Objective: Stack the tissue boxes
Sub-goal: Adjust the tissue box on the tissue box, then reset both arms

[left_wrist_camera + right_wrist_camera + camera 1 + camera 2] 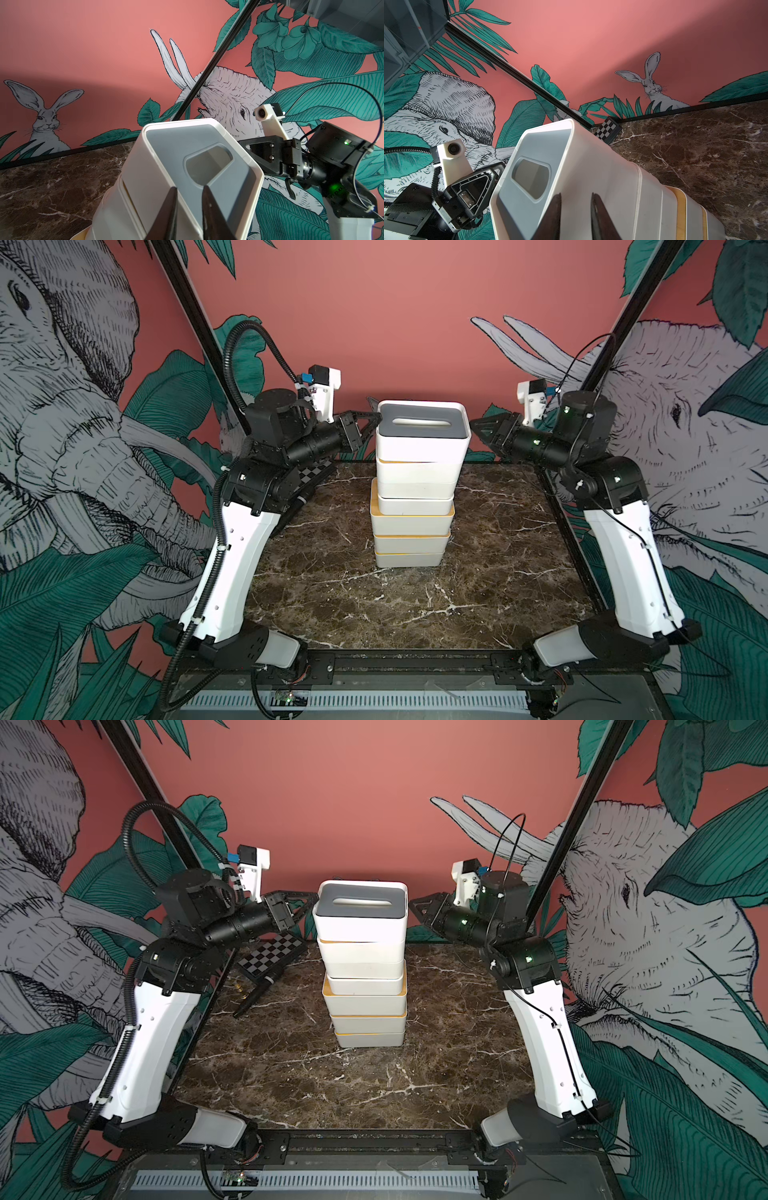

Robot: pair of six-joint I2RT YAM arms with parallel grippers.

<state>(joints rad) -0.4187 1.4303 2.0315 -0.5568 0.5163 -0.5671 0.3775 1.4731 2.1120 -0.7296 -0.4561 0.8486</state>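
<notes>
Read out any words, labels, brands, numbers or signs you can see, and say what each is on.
None can be read in any view.
tissue boxes: plain white sides, no print.
grey lid on top of the stack: blank, only an oval slot.
checkerboard case: black and white squares, no characters.
circuit board at the front: any marking is too small to read.

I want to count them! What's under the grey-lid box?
Under the grey-lidded box is a tower of white boxes, some showing bamboo-coloured lid edges, standing on the marble table. Their lid tops and insides are covered.
</notes>
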